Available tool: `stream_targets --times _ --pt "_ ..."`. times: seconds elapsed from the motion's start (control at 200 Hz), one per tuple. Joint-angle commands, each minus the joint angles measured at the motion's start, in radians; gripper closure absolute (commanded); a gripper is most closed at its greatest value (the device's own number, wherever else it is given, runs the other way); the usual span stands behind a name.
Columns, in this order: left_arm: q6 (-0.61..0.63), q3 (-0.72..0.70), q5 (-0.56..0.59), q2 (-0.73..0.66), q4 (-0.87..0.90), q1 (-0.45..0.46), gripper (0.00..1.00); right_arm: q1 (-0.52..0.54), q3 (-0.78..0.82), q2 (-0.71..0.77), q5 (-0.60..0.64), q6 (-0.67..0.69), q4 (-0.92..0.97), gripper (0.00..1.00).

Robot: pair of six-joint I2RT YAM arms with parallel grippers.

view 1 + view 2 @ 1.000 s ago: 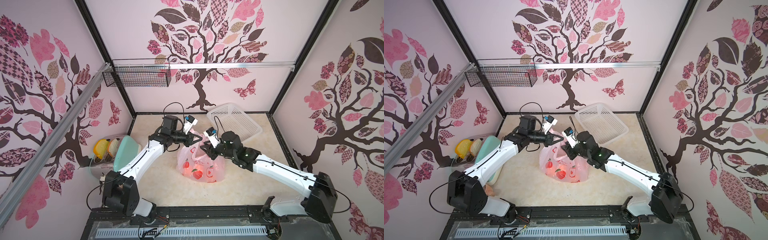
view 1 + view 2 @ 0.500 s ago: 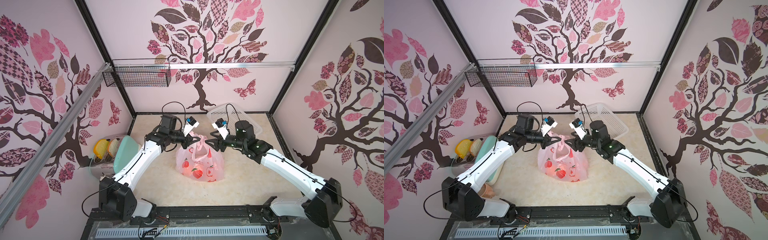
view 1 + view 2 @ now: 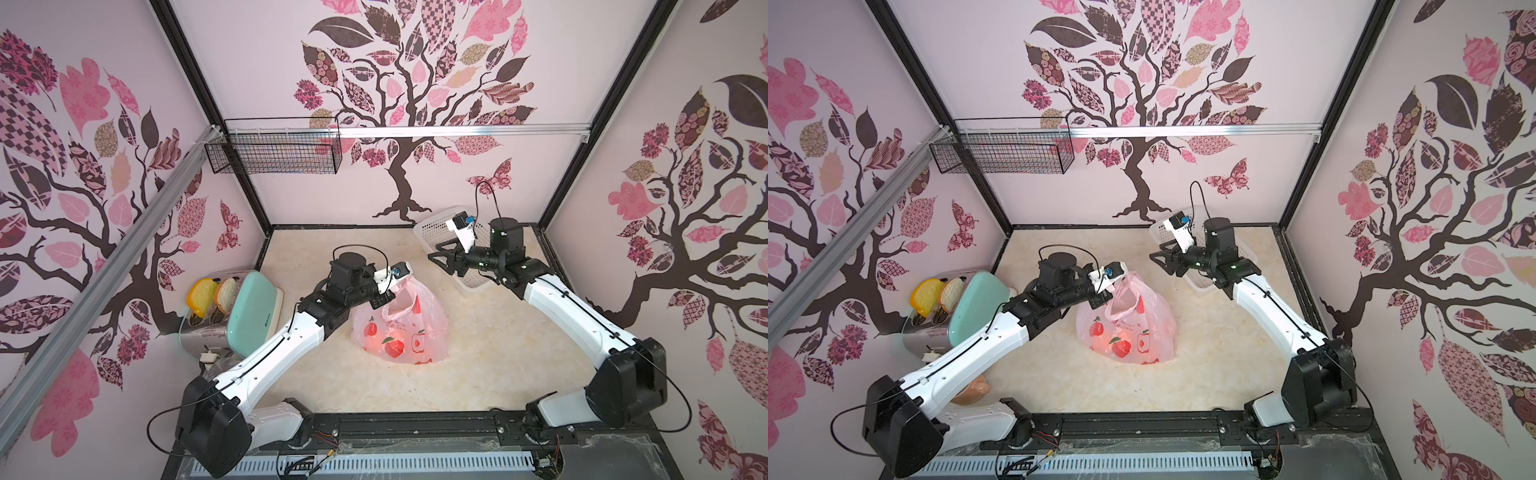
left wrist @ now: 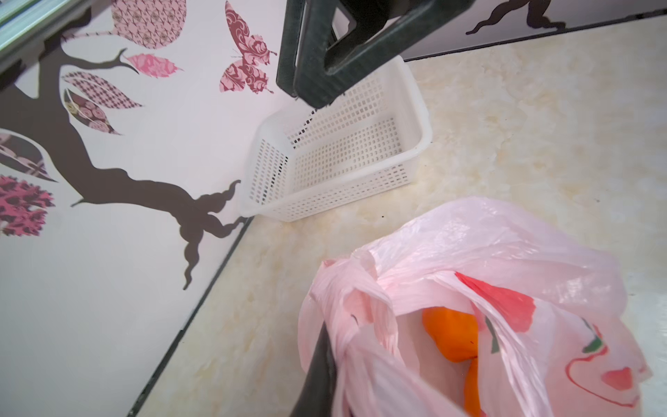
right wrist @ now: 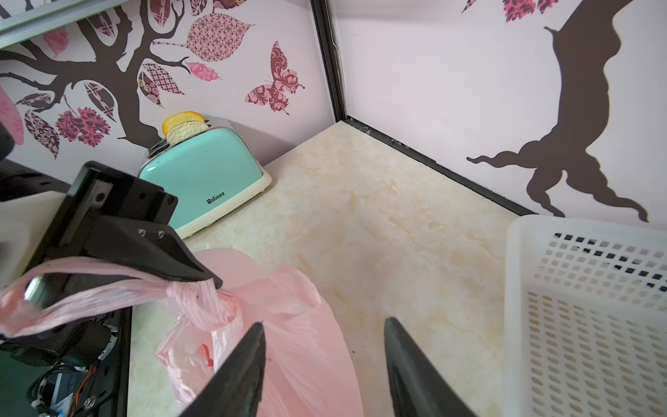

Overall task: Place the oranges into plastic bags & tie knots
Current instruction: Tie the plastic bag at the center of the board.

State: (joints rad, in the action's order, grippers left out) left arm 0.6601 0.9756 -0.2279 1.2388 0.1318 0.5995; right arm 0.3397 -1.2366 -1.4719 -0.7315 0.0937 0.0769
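Top views: bag [image 3: 401, 328] sits mid table [image 3: 478, 365]. The left gripper [image 3: 386, 296] is clamped on its handle strip. The right gripper [image 3: 441, 258] hangs apart by the basket [image 3: 430, 227], jaws spread, empty.
L wrist: oranges [image 4: 451, 335] show thru a gap in the bag's mouth.
R wrist: knot [image 5: 202, 299] looks loose. W/ one side held, it may slip undone & spill fruit.

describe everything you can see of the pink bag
The bag is thin, translucent pink plastic printed with red fruit. It sits slumped on the table. Oranges show through its gaping mouth. Its twisted handle strips bunch into what looks like a loose knot. The shut left pincer pinches one strip and holds it up.
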Motion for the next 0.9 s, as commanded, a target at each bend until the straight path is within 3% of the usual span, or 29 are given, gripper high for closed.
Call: stream_targets --times 0.0,0.14,0.415,0.545,0.725,0.895 --pt "0.1 -0.028 0.103 -0.027 -0.199 0.029 1.0 -0.005 -0.085 -0.081 -0.173 0.051 0.041 0.46" --pt "0.111 -0.033 0.085 -0.041 -0.183 0.051 1.0 -0.005 -0.148 -0.175 -0.227 0.106 0.033 0.56" --pt "0.138 -0.04 0.07 -0.039 -0.199 0.054 1.0 0.026 -0.248 -0.318 -0.344 0.271 0.08 0.49" --pt "0.161 -0.034 0.072 -0.031 -0.21 0.054 1.0 0.053 -0.28 -0.366 -0.422 0.271 0.072 0.5" --pt "0.168 -0.033 0.092 -0.006 -0.242 0.053 1.0 0.084 -0.204 -0.352 -0.518 0.225 -0.053 0.5" --pt "0.164 -0.025 0.081 0.011 -0.25 0.044 1.0 0.084 -0.175 -0.346 -0.557 0.245 -0.04 0.49"
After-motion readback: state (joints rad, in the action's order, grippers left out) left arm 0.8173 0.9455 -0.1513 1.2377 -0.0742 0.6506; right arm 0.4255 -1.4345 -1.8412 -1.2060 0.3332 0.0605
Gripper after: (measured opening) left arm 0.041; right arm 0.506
